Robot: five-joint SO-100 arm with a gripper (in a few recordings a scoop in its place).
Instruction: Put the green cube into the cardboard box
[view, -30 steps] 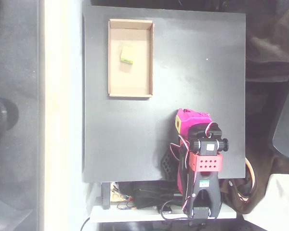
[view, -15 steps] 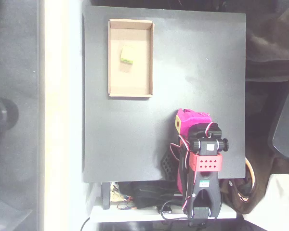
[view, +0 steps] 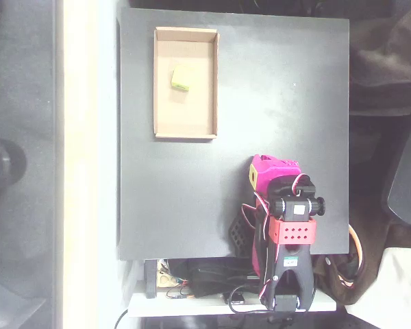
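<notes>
In the overhead view a black square worktop (view: 274, 103) takes up the middle of the picture, with a pale strip and a grey floor area to its left and dark clutter beyond its right edge.

The arm (view: 288, 233) is folded up at the lower right of the worktop — a magenta body with a red perforated bracket, black motors and red-and-white wires, its black base hanging over the near edge. A small yellow patch shows on the magenta part's left side. The end effector (view: 241, 234) appears as the magenta piece at the upper end of the arm, low over the worktop; whether its jaws are parted or closed cannot be told from this angle, and nothing can be seen between them.

The cardboard box (view: 185, 133) lies in the upper left part of the worktop, its long side running up and down the picture, low walls all round and open on top.

The green cube (view: 180, 79) rests on the floor of the box, in its upper half and slightly left of the middle line, clear of all four walls. It lies well apart from the end effector — up and to the left of it, with a wide stretch of bare black worktop between the box's lower wall and the arm.
</notes>
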